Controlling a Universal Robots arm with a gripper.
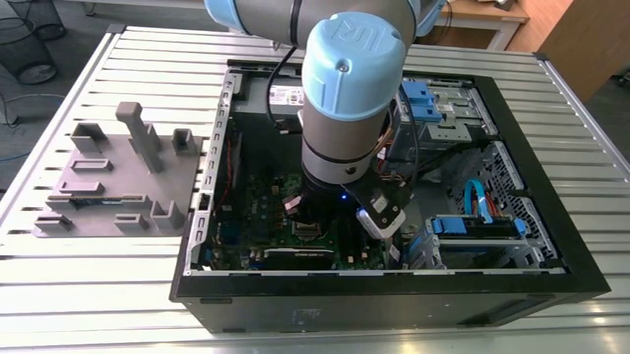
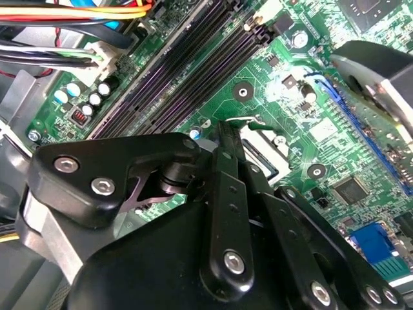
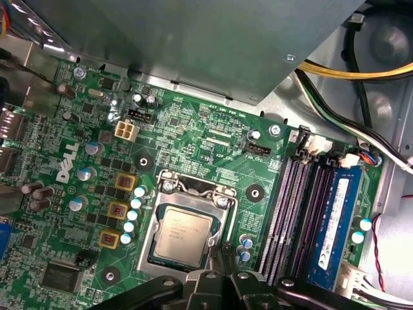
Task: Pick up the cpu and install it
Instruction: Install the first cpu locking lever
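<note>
Your arm (image 1: pixel 340 110) stands vertical, wrist down inside the case (image 1: pixel 551 287). Gripper (image 3: pixel 222 255) at the socket (image 3: pixel 187 226) edge; cpu (image 3: pixel 184 234) seated; fingers shut.

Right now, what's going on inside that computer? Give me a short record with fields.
arm: reaching down into the open case
gripper: low over the socket, at its edge
cpu: lying flat in the socket, metal top up
socket cover: closed
memory stick: seated in a slot beside the socket
parts tray: on the table, at the exterior view's left
</note>
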